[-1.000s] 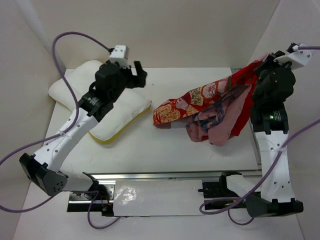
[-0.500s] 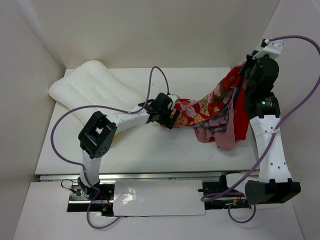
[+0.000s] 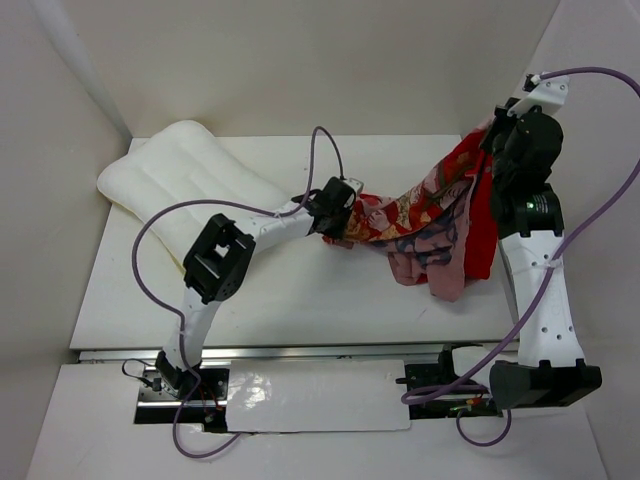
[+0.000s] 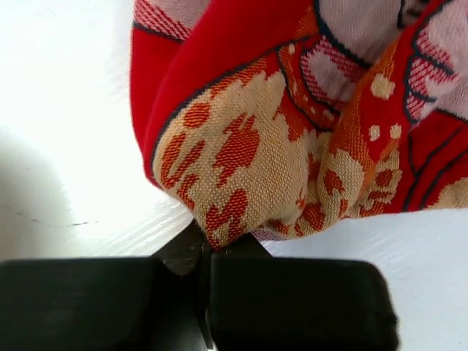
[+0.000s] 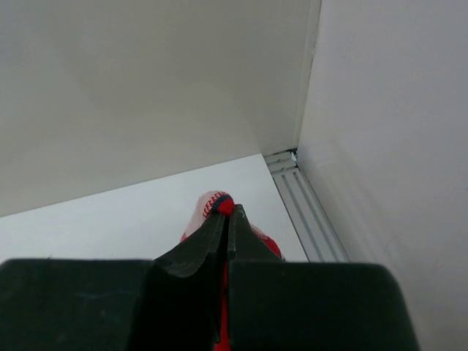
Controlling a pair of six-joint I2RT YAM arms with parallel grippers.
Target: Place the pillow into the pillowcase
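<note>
- We are pinching the pillowcase (image 3: 430,215) with both claws. Our left gripper (image 4: 203,252) is clenched on a folded edge at the cloth's left end, low by the table (image 3: 300,290). Our right gripper (image 5: 227,219) is clenched on a corner raised high at the right rear.
- We are judging that this two-point hold is meant to stretch the cloth between the arms, so that its layers hang apart and the opening can be found. We cannot tell which edge is the opening, because the middle is sagging in bunched folds of red and faded pink.
- We are seeing the pillow (image 3: 190,185) lying flat at the table's back left corner, well apart from the pillowcase and touched by neither claw. It is likely out of the way there while the case is being readied.
- We are counting one pillow, one pillowcase, two arms and two grippers, both gripping the same cloth. No part of the pillow is inside the case.
</note>
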